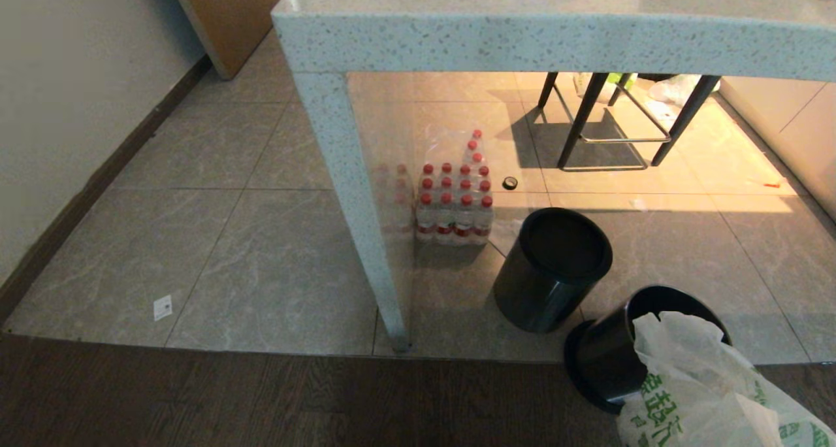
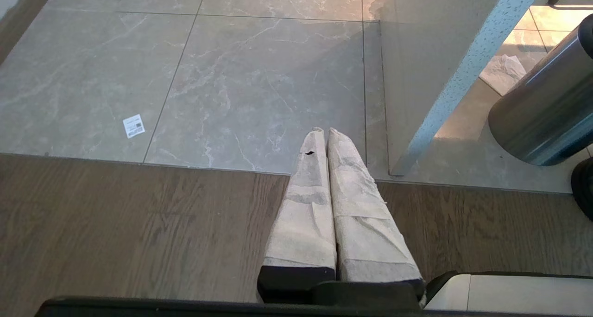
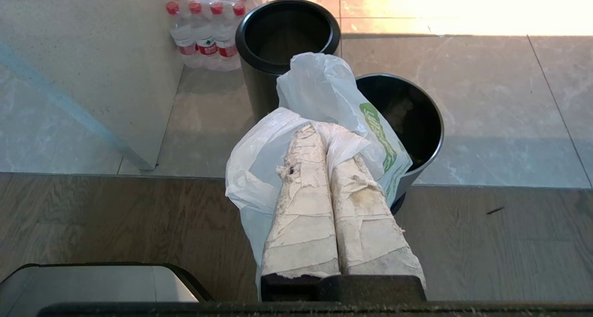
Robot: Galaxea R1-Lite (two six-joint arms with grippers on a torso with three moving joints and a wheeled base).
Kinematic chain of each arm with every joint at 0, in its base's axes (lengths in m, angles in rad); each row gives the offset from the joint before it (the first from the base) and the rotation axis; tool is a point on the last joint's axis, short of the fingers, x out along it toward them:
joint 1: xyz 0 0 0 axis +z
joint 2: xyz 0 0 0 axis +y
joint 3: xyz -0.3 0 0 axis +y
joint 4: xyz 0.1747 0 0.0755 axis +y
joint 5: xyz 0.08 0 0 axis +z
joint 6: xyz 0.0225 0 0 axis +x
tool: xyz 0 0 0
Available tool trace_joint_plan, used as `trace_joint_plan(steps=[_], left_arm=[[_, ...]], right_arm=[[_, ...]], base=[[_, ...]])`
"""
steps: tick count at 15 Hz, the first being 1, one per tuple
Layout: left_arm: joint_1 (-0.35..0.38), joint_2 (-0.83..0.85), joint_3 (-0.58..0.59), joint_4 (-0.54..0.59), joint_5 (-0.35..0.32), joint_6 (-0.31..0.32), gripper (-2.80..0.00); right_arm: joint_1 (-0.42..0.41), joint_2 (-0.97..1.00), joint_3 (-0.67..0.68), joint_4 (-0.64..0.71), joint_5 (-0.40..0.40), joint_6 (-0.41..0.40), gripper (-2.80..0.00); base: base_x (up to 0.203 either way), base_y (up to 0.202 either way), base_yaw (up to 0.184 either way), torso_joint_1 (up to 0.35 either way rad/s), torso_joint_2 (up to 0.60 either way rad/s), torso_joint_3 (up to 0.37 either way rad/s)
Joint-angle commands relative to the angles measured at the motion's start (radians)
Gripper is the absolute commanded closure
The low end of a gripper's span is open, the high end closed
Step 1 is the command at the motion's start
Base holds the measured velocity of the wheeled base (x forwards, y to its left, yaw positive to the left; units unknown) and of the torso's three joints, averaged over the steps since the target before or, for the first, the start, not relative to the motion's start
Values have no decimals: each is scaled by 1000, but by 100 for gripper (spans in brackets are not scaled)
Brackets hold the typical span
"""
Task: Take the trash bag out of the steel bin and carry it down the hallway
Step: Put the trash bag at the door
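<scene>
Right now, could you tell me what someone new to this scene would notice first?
The white trash bag with green print stands out, clamped in the shut right gripper in front of the steel bin nearest the wood flooring. A second, darker bin stands just behind it, beside a shrink-wrapped pack of red-capped water bottles under the speckled stone table. The left gripper hangs shut and empty over the floor.

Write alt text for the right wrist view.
The right gripper, its taped fingers closed, pinches a white trash bag with green print, hanging in front of the steel bin. Behind stand a second dark bin, red-capped water bottles and a speckled table leg.
</scene>
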Motion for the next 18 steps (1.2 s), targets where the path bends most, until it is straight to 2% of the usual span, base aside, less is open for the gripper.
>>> trace_joint_plan(steps=[1, 7, 18], left_arm=[[0, -2, 2, 0, 1, -1, 0], [0, 0, 2, 0, 1, -12, 0], [0, 0, 2, 0, 1, -14, 0]], right_arm=[[0, 0, 0, -2, 0, 0, 0], [0, 0, 0, -2, 0, 0, 0], [0, 0, 0, 0, 0, 0, 0]], base=[[0, 0, 0, 0, 0, 0], [0, 0, 0, 1, 1, 23], [0, 0, 0, 2, 1, 191]])
